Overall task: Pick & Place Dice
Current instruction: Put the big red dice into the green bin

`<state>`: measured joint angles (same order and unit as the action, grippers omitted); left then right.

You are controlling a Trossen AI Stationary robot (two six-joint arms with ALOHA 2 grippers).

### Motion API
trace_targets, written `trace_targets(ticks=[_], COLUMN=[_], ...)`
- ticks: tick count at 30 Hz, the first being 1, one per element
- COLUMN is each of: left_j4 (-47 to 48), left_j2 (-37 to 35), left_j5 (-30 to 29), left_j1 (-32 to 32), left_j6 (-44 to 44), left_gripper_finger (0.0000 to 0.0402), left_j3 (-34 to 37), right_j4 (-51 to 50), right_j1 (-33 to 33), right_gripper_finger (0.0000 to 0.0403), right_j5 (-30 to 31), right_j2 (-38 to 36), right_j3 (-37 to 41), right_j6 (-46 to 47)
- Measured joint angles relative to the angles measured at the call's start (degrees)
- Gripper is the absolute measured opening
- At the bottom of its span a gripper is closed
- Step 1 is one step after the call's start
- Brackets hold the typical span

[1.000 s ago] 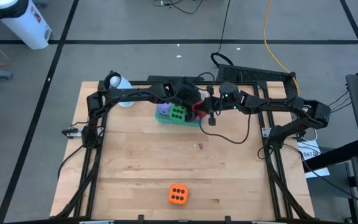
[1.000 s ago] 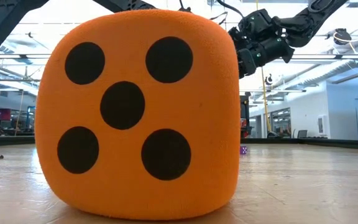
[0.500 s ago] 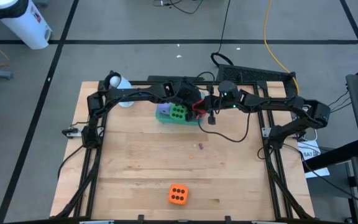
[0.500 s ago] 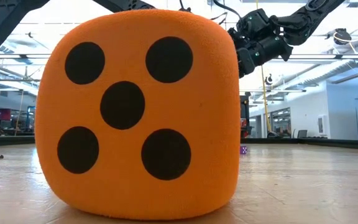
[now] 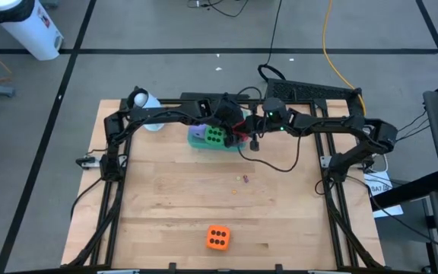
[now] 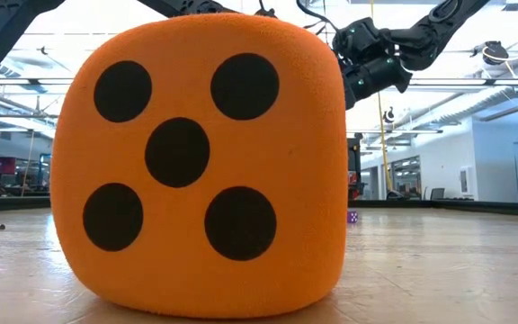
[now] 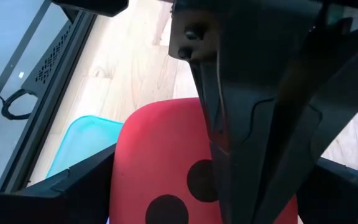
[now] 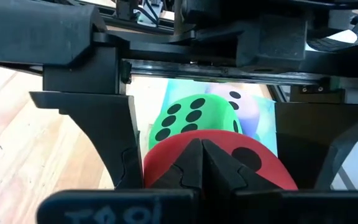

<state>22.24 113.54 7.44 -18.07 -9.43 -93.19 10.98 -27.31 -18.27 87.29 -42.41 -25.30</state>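
Spread wide, the left gripper [image 5: 233, 128] straddles the red die [image 8: 219, 163] over the back of the table, its fingers [image 8: 107, 134] standing off either flank with no squeeze visible — whether they touch the foam I cannot tell. That posture suits letting a die down among the others. Opposite it, the right gripper [image 5: 255, 141] has its jaws fully closed on nothing, its tips pointed at the red die's near face, perhaps to nudge or steady it. At about 12 o'clock on the table, the teal tray [image 5: 195, 142] carries the green die [image 5: 217, 137] with a light purple die [image 8: 241, 103] just to its left. Alone near 6 o'clock, well apart from the arms, sits the orange die [image 5: 217, 238] — likely next for collection.
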Motion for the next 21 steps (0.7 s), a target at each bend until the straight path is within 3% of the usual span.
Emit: trace_targets(ticks=[21], left_j4=[1.6], left_j2=[-1.0], left_j5=[-0.3], left_j1=[-0.6], left_j6=[-0.3], left_gripper_finger=[0.04], left_j3=[0.0], right_j4=[0.9], right_j1=[0.0], right_gripper_finger=[0.0], right_j5=[0.4], right_j2=[0.2], right_j3=[0.0], right_j6=[0.8])
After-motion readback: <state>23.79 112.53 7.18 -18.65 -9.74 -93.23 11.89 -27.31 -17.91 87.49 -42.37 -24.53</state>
